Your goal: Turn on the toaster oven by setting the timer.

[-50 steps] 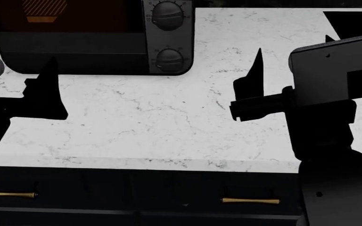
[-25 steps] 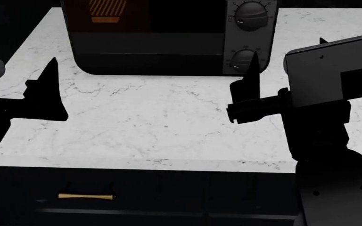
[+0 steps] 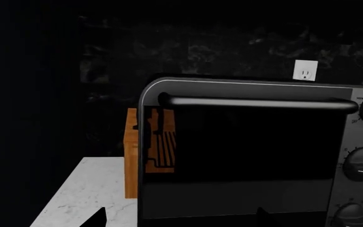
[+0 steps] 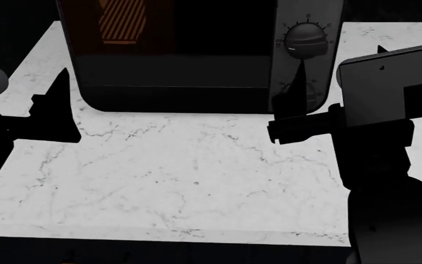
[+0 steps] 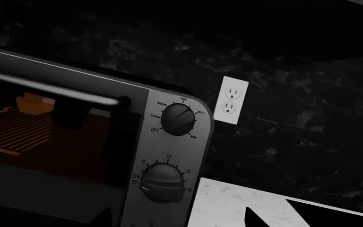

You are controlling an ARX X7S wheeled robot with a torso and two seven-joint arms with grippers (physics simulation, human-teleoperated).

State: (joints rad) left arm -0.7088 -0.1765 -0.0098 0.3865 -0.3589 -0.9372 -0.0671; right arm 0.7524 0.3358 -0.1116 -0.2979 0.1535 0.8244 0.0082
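The toaster oven [image 4: 182, 60] is a black box with a dark glass door, standing at the back of the white marble counter [image 4: 182, 170]. Its silver bar handle [image 3: 257, 103] shows in the left wrist view. The silver panel holds round dark knobs: a mode knob [image 5: 177, 118] and a numbered dial [image 5: 161, 182] below it. The head view shows two knobs [image 4: 305, 39]. My right gripper [image 4: 337, 69] is open in front of the panel, one finger overlapping the lower knob in the head view. My left gripper [image 4: 28, 93] is open at the oven's front left.
A white wall outlet [image 5: 230, 100] sits on the dark backsplash just beyond the oven's knob side; it also shows in the left wrist view [image 3: 305, 70]. An orange wooden block [image 3: 131, 156] stands against the oven's other side. The counter's front edge [image 4: 160, 237] is near.
The head view has shifted: the oven now looks larger and lower in the frame, and the drawers have dropped out of view. My right finger now overlaps the lower knob.
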